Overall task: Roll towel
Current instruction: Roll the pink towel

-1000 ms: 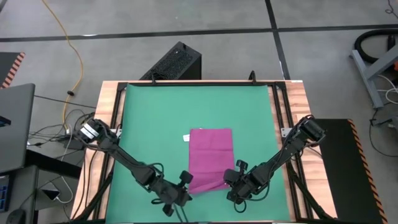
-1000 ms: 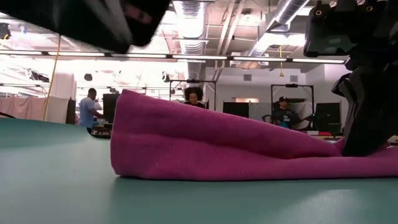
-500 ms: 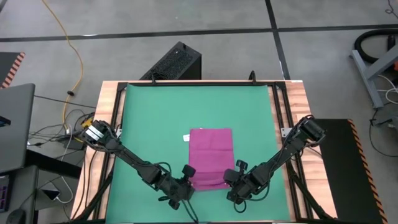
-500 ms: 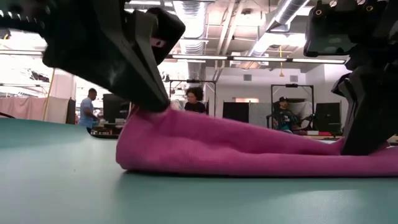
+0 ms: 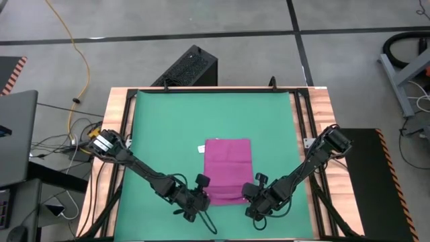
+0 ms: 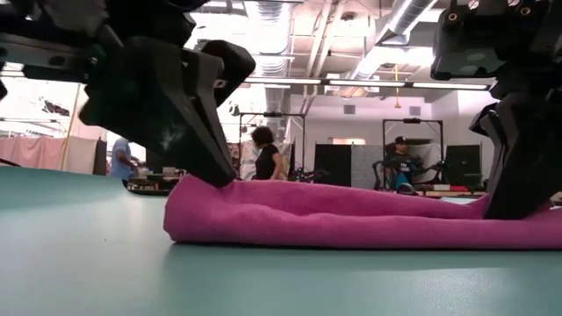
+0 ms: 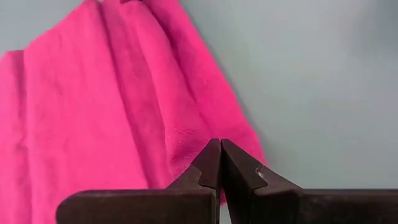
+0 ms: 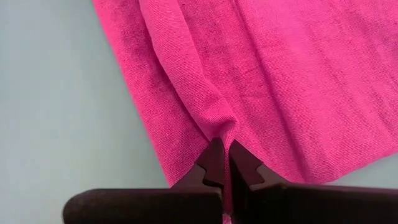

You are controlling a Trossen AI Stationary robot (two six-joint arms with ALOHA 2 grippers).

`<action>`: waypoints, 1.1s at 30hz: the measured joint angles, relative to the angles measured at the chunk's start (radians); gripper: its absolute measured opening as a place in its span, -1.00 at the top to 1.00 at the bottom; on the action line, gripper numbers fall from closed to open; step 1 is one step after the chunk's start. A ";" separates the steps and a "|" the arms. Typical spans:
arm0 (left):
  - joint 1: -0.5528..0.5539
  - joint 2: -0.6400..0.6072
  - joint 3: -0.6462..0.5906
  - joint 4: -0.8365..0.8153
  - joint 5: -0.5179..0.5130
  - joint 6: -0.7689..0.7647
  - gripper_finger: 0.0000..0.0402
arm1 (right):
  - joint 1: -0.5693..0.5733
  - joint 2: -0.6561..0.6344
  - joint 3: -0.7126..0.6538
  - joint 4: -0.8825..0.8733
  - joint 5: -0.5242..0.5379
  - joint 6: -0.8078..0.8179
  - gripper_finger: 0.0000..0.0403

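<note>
The magenta towel lies flat on the green mat, its white tag at the far left corner. Its near edge is bunched into a low ridge. My left gripper is shut, with its tips on the towel's near left corner. My right gripper is at the near right corner, shut on a pinch of the cloth. My left gripper presses its shut fingertips onto the top of the towel near its near left corner, slanting down from the near left. No cloth shows between the fingers. The towel lies on the mat under them. My right gripper pinches a raised fold of the towel between its two fingers near the near right corner, slanting down from the near right. The ridge of cloth runs into the fingertips. The rest of the towel lies on the mat.
The mat covers a wooden table with black rails along its sides. A black box stands beyond the far edge. In the low view, people are in the room behind. Bare mat lies to the left of and beyond the towel.
My left gripper has moved away from the near edge and down onto the towel's near left corner, tipping more steeply. The cloth there stood up in a high hump and is now pushed down into a low ridge. The right gripper's end has stayed in place.
</note>
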 joint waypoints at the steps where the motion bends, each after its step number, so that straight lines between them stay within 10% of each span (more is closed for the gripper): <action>1: 0.002 0.006 0.000 0.009 -0.002 -0.002 1.00 | 0.000 0.000 0.000 0.000 0.000 0.000 0.92; 25: 0.019 0.057 0.001 -0.046 -0.002 -0.034 1.00 | 0.039 -0.004 0.005 -0.011 0.088 -0.039 0.53; 33: 0.020 0.057 0.001 -0.060 -0.001 -0.028 1.00 | 0.125 -0.041 0.079 -0.128 0.262 -0.140 0.24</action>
